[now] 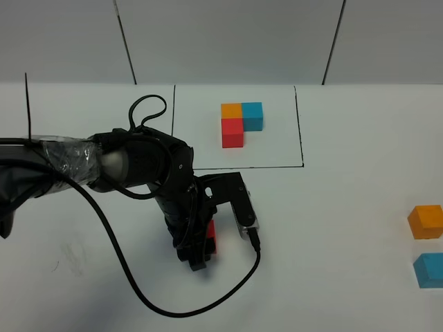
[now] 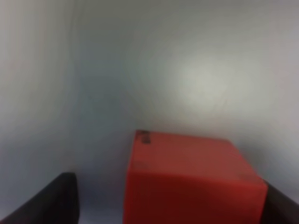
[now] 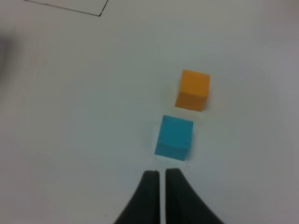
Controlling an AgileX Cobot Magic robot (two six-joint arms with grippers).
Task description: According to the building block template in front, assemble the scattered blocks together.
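**Left hand straddles the red cube; right hand waits shut by the other two**

The left arm reaches in from the left edge of the table, elbow bent, wrist turned steeply down in front of the black-framed building block template. Its left hand stands wide, the red cube between the fingers: one finger shows a clear gap to the cube, while the other meets its far edge. The cube sits flat on the table, one flat side facing the wrist camera.

The right hand hangs over the table's right side, fingers pressed nearly together, holding nothing. The light blue cube lies just ahead of its tips, the orange cube just beyond, apart from it.
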